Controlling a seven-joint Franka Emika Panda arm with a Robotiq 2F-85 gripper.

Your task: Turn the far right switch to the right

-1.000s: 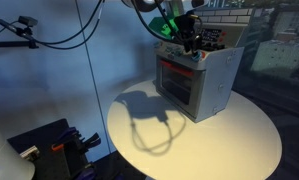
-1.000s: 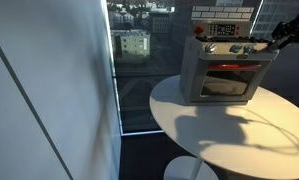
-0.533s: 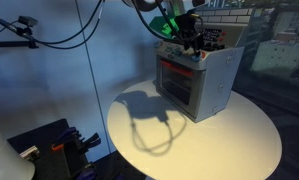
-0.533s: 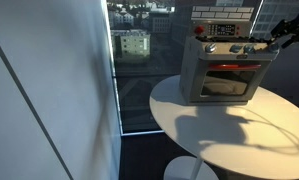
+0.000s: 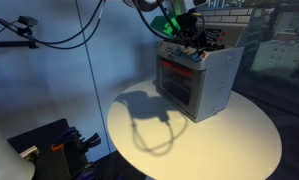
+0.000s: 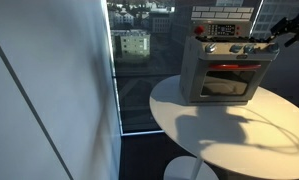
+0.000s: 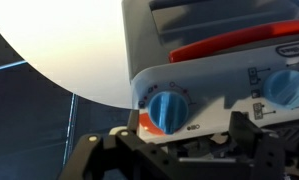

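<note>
Hand sits open by the blue switch, which looks like hard, light plastic, best pinched across its raised middle ridge.

End effector low in the wrist view, dark fingers wide apart.

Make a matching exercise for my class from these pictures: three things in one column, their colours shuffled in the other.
Things:
1. oven knob
2. oven door handle
3. round table

Colours:
A. white
B. blue
C. red

Pairs: 1-B, 2-C, 3-A
</note>
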